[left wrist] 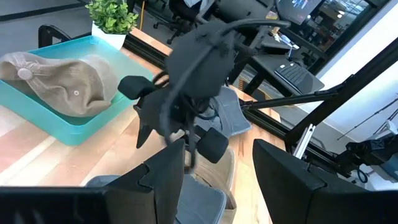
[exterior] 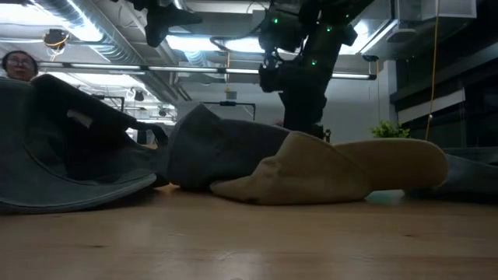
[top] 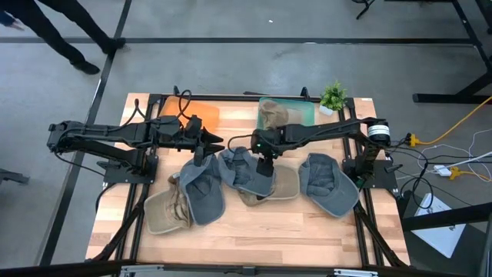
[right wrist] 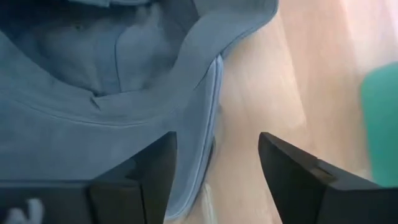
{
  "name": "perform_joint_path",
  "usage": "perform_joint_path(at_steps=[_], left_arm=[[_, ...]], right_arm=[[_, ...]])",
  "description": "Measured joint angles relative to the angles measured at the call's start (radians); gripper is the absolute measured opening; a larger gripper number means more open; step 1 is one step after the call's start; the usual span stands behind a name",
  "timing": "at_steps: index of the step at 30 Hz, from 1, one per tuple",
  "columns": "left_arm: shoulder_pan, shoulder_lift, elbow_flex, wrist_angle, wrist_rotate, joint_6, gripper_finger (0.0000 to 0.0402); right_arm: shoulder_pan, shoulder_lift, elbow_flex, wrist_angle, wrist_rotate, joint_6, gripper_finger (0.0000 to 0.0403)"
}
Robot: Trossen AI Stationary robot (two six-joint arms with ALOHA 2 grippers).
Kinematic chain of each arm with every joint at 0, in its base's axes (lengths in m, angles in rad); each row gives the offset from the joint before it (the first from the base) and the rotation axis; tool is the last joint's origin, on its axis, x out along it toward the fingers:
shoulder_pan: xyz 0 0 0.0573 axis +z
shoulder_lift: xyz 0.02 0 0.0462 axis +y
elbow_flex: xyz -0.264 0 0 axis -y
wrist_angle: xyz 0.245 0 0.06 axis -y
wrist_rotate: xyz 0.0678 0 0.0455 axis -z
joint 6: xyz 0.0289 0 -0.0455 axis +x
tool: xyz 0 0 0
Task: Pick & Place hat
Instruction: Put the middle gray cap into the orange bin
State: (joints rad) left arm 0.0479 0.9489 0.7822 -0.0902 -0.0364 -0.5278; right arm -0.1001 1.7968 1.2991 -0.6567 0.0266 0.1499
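Observation:
Several caps lie on the wooden table. The middle grey cap [top: 240, 171] rests partly on a tan cap [top: 283, 187]; in the low view the grey cap [exterior: 218, 152] lies behind the tan cap [exterior: 327, 171]. My right gripper [top: 265, 166] points down over the grey cap and is open. In the right wrist view my right gripper [right wrist: 216, 142] stands with its fingers on either side of the cap's brim edge [right wrist: 208, 93]. My left gripper [top: 215, 143] hovers open above the table left of it; my left gripper [left wrist: 217, 149] faces the right arm.
Another grey cap [top: 204, 196] and a tan cap [top: 165, 211] lie to the left, and a grey cap [top: 330, 183] to the right. At the far edge, a teal tray [top: 306, 114] holds a tan cap [left wrist: 56, 84], beside an orange tray [top: 198, 114] and a potted plant [top: 333, 96].

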Motion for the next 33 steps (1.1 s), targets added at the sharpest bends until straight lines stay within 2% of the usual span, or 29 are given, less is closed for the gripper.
perform_joint_path(at_steps=[3,7,12,23,33], left_arm=[[0.0,0.0,0.0,0.0,0.0,0.0,0.0184],[0.0,0.0,0.0,-0.002,0.0,0.0,0.0184],[0.0,0.001,0.0,-0.018,0.0,-0.007,0.0184],[0.0,0.001,0.0,-0.021,0.003,-0.01,0.0184],[0.0,0.001,0.0,-0.022,0.0,-0.009,0.0184]], right_arm=[[0.016,-0.007,0.0,-0.009,0.05,-0.02,0.0206],[0.035,-0.024,0.0,-0.062,0.052,-0.101,0.0187],[0.047,-0.088,-0.026,0.012,0.047,-0.183,0.0169],[0.067,-0.209,-0.295,0.295,-0.031,-0.005,0.0163],[0.071,-0.209,-0.384,0.462,-0.002,0.06,0.0163]])
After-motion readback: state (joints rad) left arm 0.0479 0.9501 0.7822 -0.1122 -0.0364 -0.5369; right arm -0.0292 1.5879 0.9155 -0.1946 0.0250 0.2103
